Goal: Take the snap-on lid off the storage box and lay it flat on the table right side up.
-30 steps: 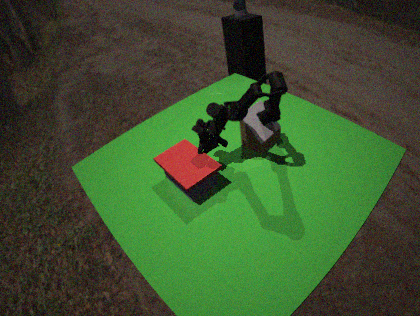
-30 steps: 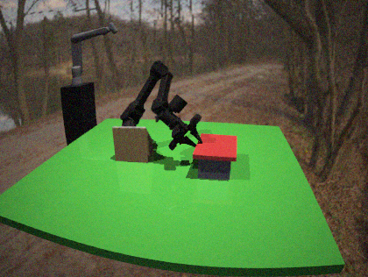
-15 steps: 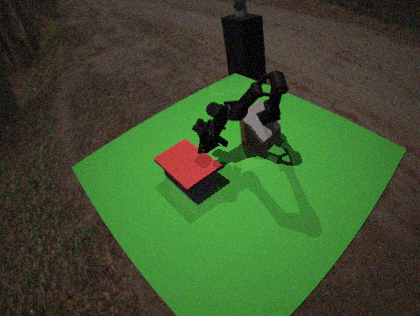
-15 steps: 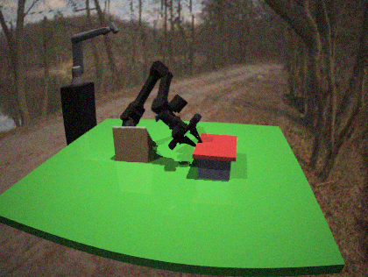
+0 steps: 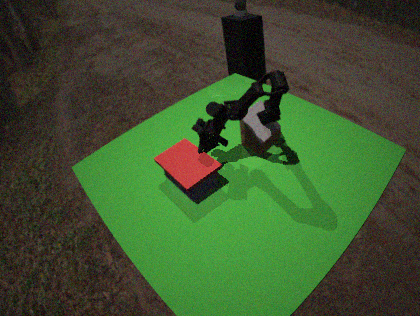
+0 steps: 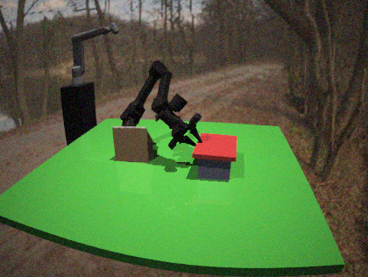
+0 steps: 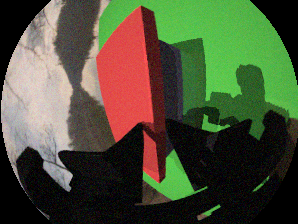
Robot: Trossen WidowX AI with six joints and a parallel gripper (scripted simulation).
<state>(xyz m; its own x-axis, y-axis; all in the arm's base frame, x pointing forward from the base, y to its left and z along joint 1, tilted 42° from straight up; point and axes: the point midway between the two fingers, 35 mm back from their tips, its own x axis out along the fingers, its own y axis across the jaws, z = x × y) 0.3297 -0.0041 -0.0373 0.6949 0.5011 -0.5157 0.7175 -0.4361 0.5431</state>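
Note:
The red lid point(image 5: 186, 165) point(image 6: 215, 146) point(image 7: 127, 80) lies roughly level, right side up, on top of the dark blue storage box point(image 5: 201, 191) point(image 6: 214, 170) point(image 7: 172, 85), and overhangs its walls. The box stands on the green table point(image 5: 210, 250) point(image 6: 175, 228). My gripper point(image 5: 202, 151) point(image 6: 200, 142) point(image 7: 153, 124) is shut on the lid's edge on the side toward the arm, with one finger above and one below it. In the wrist view the lid's edge passes between the fingertips. The exact contact at the tips is dark and hard to see.
A brown block with a pale top point(image 5: 257, 122) point(image 6: 131, 145) stands near the arm's base, to one side of the box. A black pedestal point(image 5: 245, 45) point(image 6: 79, 110) carrying a grey arm point(image 6: 78, 54) stands beyond the table's far edge.

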